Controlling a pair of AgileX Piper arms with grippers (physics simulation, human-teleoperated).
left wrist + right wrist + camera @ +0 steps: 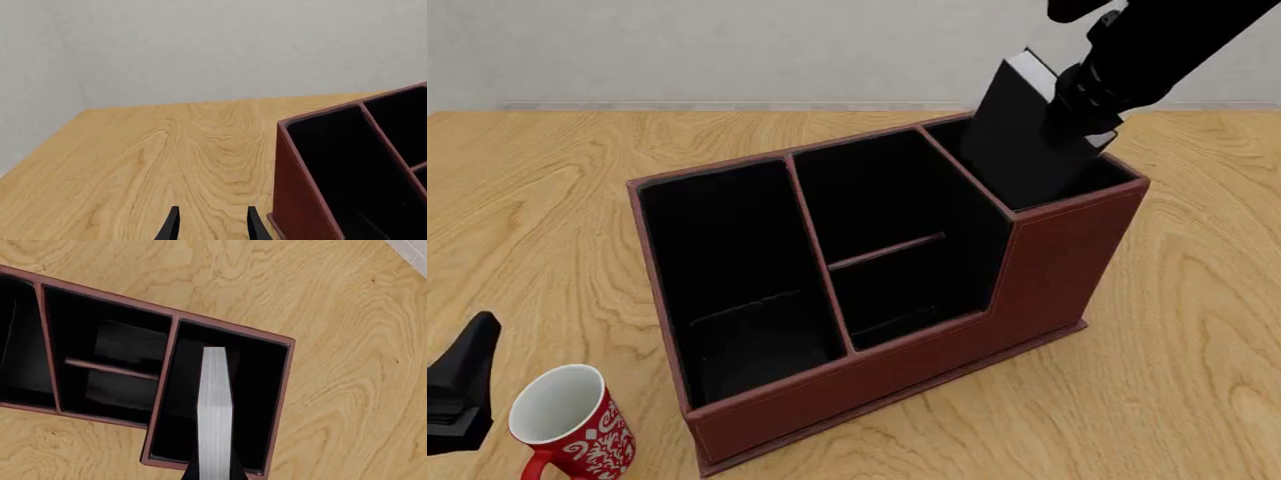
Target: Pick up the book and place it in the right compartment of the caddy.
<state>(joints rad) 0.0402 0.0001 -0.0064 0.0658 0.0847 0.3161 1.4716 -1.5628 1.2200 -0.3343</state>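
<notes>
The black book (1028, 130) with white page edges (215, 405) hangs tilted, and its lower end dips below the rim of the right compartment (260, 390) of the reddish-brown caddy (881, 370). My right gripper (213, 474) is shut on the book's upper end; in the front view the black arm hides its fingers. The tall front wall hides the book's bottom edge. My left gripper (213, 227) is open and holds nothing. It sits low at the table's near left, apart from the caddy (297, 190).
A red mug (567, 425) with a white inside stands at the near left, beside the left arm (461, 385) and in front of the caddy's wide left section. The middle section has a shelf divider (888, 252). Bare wooden table (1201, 380) surrounds the caddy.
</notes>
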